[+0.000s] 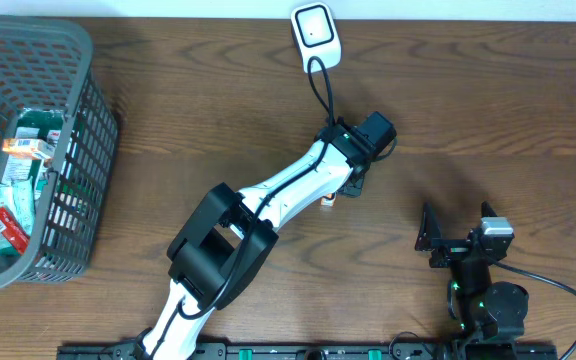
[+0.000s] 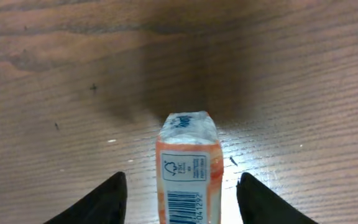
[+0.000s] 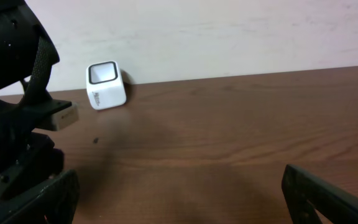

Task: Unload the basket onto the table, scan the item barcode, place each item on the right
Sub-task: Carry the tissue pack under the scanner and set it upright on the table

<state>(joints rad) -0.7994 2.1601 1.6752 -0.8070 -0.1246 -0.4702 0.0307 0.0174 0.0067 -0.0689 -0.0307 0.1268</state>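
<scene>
orange pack (image 2: 190, 186) sits loose between parted jaws of the left gripper (image 2: 181, 175).

The left wrist view's bottom edge is cutting off the pack (image 2: 189, 177) and its barcode (image 2: 184, 208). Overhead, the left arm (image 1: 288, 185) is covering it (only an orange corner is peeking out), and the basket (image 1: 96, 150) is running off-frame.

Carton (image 2: 189, 177) lies on the table (image 2: 55, 81) between your left fingers (image 2: 104, 204), a gap either side. From your right fingers (image 3: 328, 196), the barcode scanner (image 3: 106, 85) sits ahead and left, near the table's far edge. Basket (image 1: 96, 150) stands well off left, packets (image 1: 23, 170) inside.
</scene>
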